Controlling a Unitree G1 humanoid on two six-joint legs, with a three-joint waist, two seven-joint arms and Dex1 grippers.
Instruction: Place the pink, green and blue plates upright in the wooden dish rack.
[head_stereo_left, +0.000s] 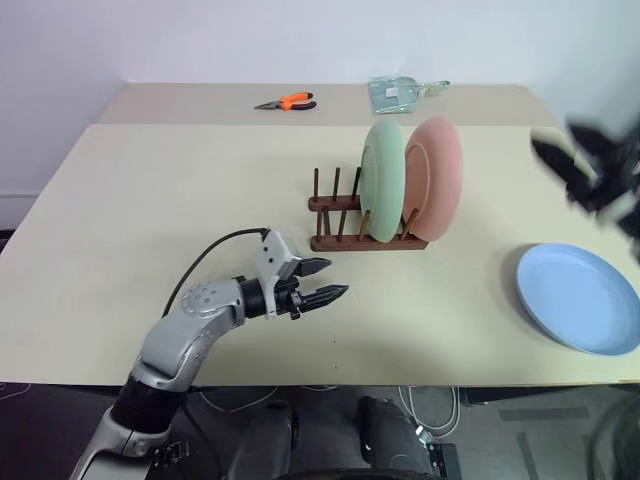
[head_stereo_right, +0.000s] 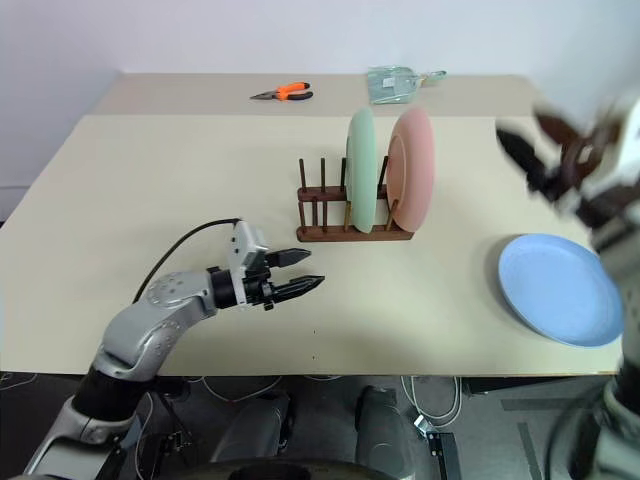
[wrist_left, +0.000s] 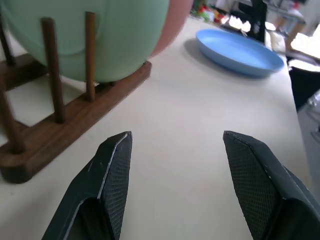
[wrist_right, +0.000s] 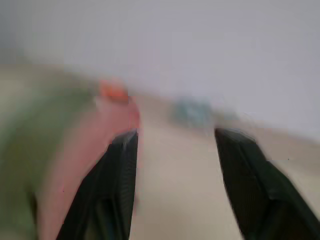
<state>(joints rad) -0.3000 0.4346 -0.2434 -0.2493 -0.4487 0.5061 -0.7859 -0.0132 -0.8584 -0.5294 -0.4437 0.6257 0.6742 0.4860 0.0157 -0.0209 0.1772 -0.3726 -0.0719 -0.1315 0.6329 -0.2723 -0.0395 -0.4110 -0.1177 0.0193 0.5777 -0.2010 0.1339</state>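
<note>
The wooden dish rack (head_stereo_left: 338, 214) stands mid-table with the green plate (head_stereo_left: 383, 180) and the pink plate (head_stereo_left: 437, 176) upright in its right-hand slots, the pink one at the outer end. The blue plate (head_stereo_left: 578, 297) lies flat on the table at the right. My left gripper (head_stereo_left: 337, 278) hovers low in front of the rack, pointing right, open and empty; the left wrist view has its fingers (wrist_left: 114, 165) apart before the rack (wrist_left: 75, 125). My right gripper (head_stereo_left: 562, 145), blurred, hangs above and behind the blue plate, open with nothing between its fingers (wrist_right: 120, 170).
Orange-handled pliers (head_stereo_left: 288, 101) and a clear plastic packet (head_stereo_left: 395, 93) lie on the far table. The rack's left slots hold bare pegs (head_stereo_left: 336, 190). The blue plate sits close to the table's right front corner (head_stereo_left: 625, 375).
</note>
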